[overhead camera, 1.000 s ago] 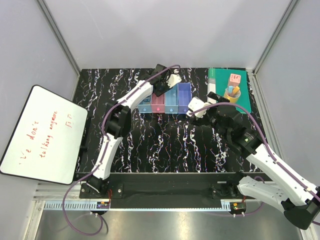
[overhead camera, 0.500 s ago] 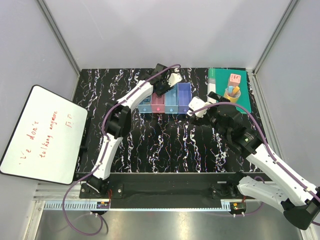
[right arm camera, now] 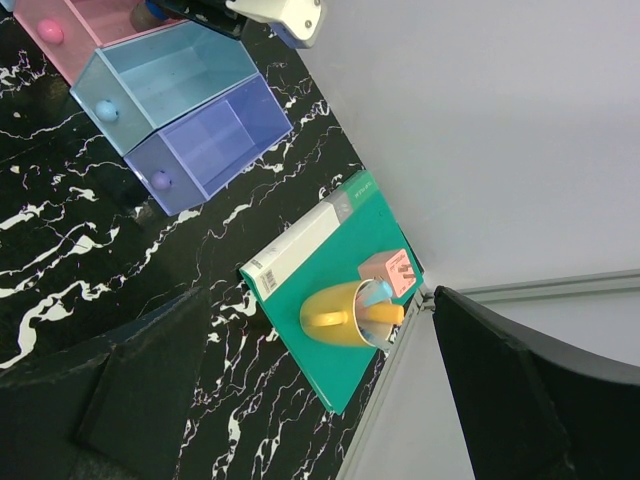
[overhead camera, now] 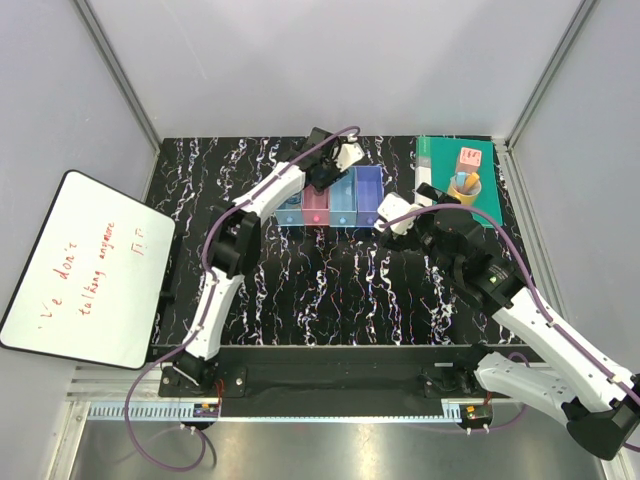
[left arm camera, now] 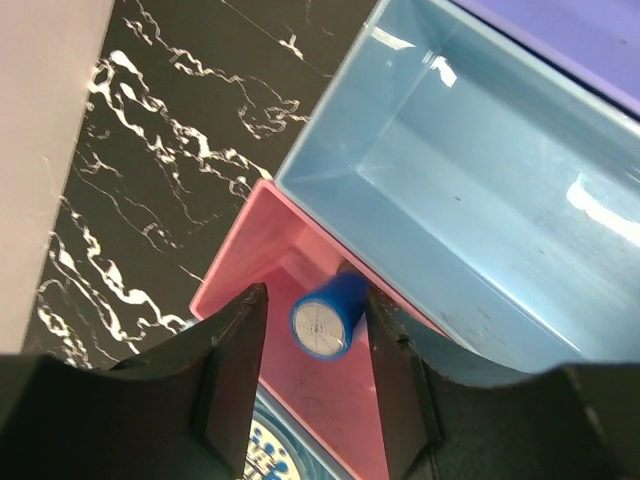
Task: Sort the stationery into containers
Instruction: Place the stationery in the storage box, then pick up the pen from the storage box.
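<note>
My left gripper (left arm camera: pixel 315 300) hangs open just above the pink bin (left arm camera: pixel 255 230). A blue cylinder with a pale top (left arm camera: pixel 325 318) lies loose between its fingers, against the bin's inner wall. Beside it are the blue bin (left arm camera: pixel 480 180) and the purple bin (left arm camera: pixel 580 40); a round blue disc (left arm camera: pixel 250 450) shows in the light blue bin below. From above, the left gripper (overhead camera: pixel 322 180) covers part of the row of containers (overhead camera: pixel 343 210). My right gripper (overhead camera: pixel 428 192) is wide open and empty, facing the yellow mug (right arm camera: pixel 335 315) that holds an orange-yellow stick (right arm camera: pixel 385 313).
The mug stands on a green book (right arm camera: pixel 340 250) at the back right corner, next to a pink cube (right arm camera: pixel 392 270). Grey enclosure walls and a metal post run close behind them. A whiteboard (overhead camera: pixel 85 265) lies off the table's left edge.
My left jaws have spread apart and let go of the blue cylinder over the pink bin. Neither arm has visibly shifted.
</note>
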### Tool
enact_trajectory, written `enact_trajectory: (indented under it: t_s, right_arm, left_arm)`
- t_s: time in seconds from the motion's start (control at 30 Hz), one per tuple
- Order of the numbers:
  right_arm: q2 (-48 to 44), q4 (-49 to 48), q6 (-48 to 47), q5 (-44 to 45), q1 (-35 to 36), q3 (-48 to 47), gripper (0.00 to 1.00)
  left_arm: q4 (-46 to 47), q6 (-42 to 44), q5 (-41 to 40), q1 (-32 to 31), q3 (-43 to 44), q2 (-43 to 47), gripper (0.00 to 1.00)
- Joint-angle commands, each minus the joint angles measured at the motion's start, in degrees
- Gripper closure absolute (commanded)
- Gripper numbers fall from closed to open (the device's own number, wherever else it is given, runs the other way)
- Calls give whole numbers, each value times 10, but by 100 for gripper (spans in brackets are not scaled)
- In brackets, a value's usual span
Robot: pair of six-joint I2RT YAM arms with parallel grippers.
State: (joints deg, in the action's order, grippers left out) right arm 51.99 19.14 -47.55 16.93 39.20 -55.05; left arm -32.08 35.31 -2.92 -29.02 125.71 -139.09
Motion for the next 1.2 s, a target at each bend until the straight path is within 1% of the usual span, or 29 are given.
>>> enact_trajectory:
  t_s: [0.0, 0.17, 0.27, 0.3, 0.33, 0.37, 0.4, 0.43, 0.47, 0.5, 0.57, 0.63, 0.73, 0.77, 0.8, 0.87, 0.9, 0.97, 1.0, 1.13, 1.17]
  right_arm:
    - [-4, -29, 13, 2, -7, -1, 0]
    - [0, -52, 16, 23, -18, -1, 0]
    - [9, -72, 47, 47, -38, -10, 0]
    - [14, -75, 71, 59, -49, -16, 0]
    - [18, -80, 87, 66, -54, -21, 0]
    - [22, -80, 119, 74, -61, -26, 0]
    - [32, -79, 134, 91, -75, -35, 0]
    - [39, -80, 148, 99, -84, -39, 0]
    - [46, -77, 171, 106, -90, -44, 0]
    - [72, -72, 184, 125, -97, -62, 0]
    - [110, -21, 220, 140, -117, -90, 0]
    - [160, 11, 233, 145, -147, -126, 0]
    - [219, 16, 231, 124, -179, -160, 0]
    - [236, 18, 229, 117, -202, -180, 0]
    - [273, 21, 229, 117, -212, -191, 0]
    - [312, 32, 224, 109, -242, -230, 0]
    - [344, 35, 222, 101, -253, -240, 2]
    - [372, 40, 215, 87, -276, -272, 5]
    - [396, 43, 210, 80, -283, -281, 8]
    - [448, 68, 177, 43, -303, -327, 14]
    - [463, 73, 172, 33, -305, -341, 15]
  left_arm:
    - [38, -31, 26, 0, -25, 99, 48]
    - [37, -25, 26, -17, -84, 167, 45]
    - [37, -45, 47, -24, -114, 223, 44]
    - [36, -54, 50, -25, -119, 237, 44]
    - [32, -71, 52, -27, -128, 267, 40]
    - [29, -81, 53, -30, -132, 285, 35]
    - [21, -104, 55, -32, -138, 321, 29]
    - [18, -116, 56, -32, -153, 340, 21]
    - [16, -127, 58, -32, -165, 360, 16]
    - [12, -136, 67, -32, -177, 396, 11]
    - [-1, -149, 69, -33, -215, 431, 1]
    - [-18, -156, 72, -33, -253, 478, 1]
    - [-38, -161, 71, -33, -308, 535, 1]
    - [-40, -161, 70, -33, -323, 548, 1]
    - [-44, -161, 69, -33, -351, 573, 1]
    - [-47, -160, 69, -33, -375, 596, 1]
    - [-54, -152, 69, -33, -395, 615, 1]
    - [-58, -144, 66, -34, -411, 629, 1]
    - [-62, -135, 60, -33, -423, 638, 1]
    - [-70, -126, 57, -34, -444, 645, 1]
    - [-72, -123, 61, -34, -447, 646, 1]
